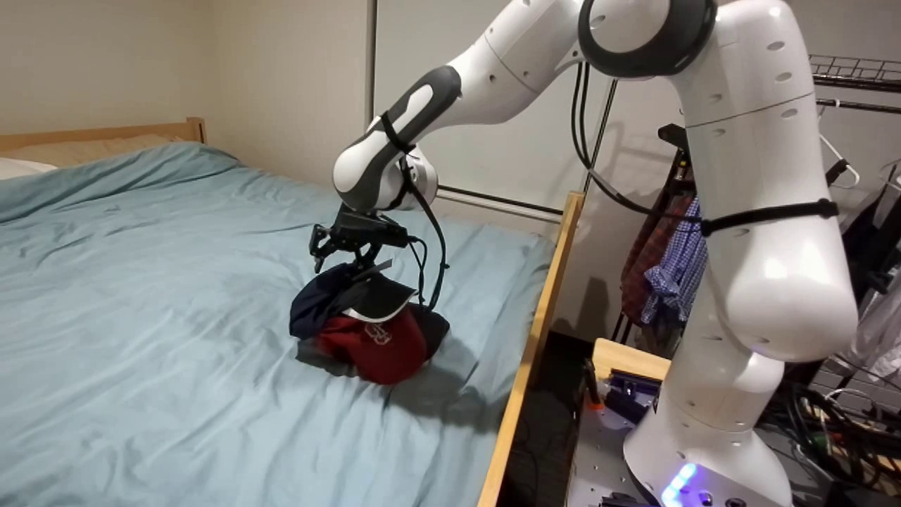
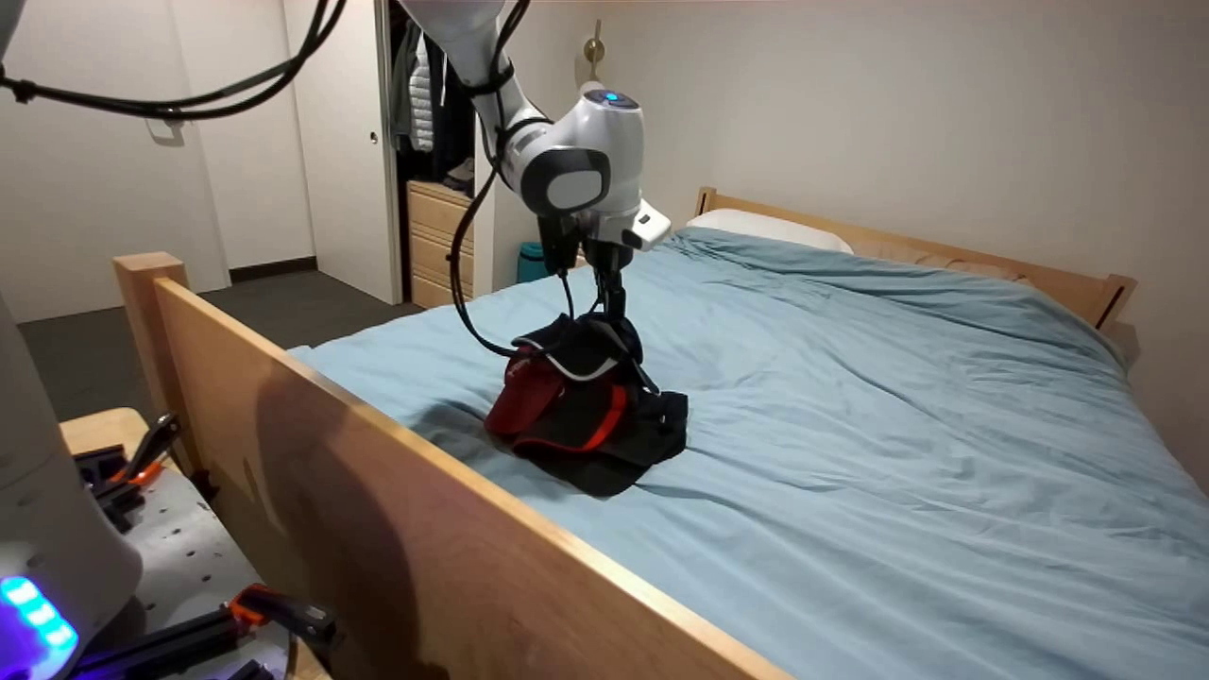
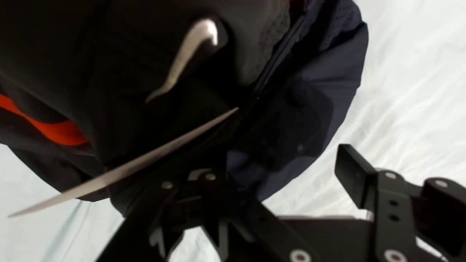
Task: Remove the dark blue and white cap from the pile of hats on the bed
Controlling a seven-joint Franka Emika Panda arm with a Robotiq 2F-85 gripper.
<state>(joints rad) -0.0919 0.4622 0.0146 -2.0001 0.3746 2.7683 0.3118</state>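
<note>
Gripper [image 3: 278, 165]: nearest the lens in the wrist view; fingers [image 3: 349, 173] spread well apart, clasping nothing. One stands over the bed [image 3: 411, 91], past the outer edge of the navy cap [image 3: 316, 91]; the other shows against dark cloth, contact not readable.
Navy cap: taken as the target. Part of the pile of hats [image 2: 581, 416], just below the gripper, on the side away from the wooden rail [image 1: 535, 345].
White-edged brim [image 1: 383, 297]: borders the navy cloth and lies above the red cap [image 1: 387, 352]. Whether it belongs to the target: cannot tell.
Pale strip [image 3: 123, 169]: just beside the inner finger; identity unclear.
Crown cloth: judged light, soft, not fragile; should crumple inward under a squeeze. Looks smooth, so some slip likely.
Brim stiffness: judged firmer than the crown; a brim would keep its shape but could lever against its neighbours.
Hold point: outer fold of the navy crown, between the two fingers; go lower first, gather a generous fold.
Lift risk: shallow bite may slide off; too wide a bite may bring the white-edged brim along. Slow, straight rise preferred.
</note>
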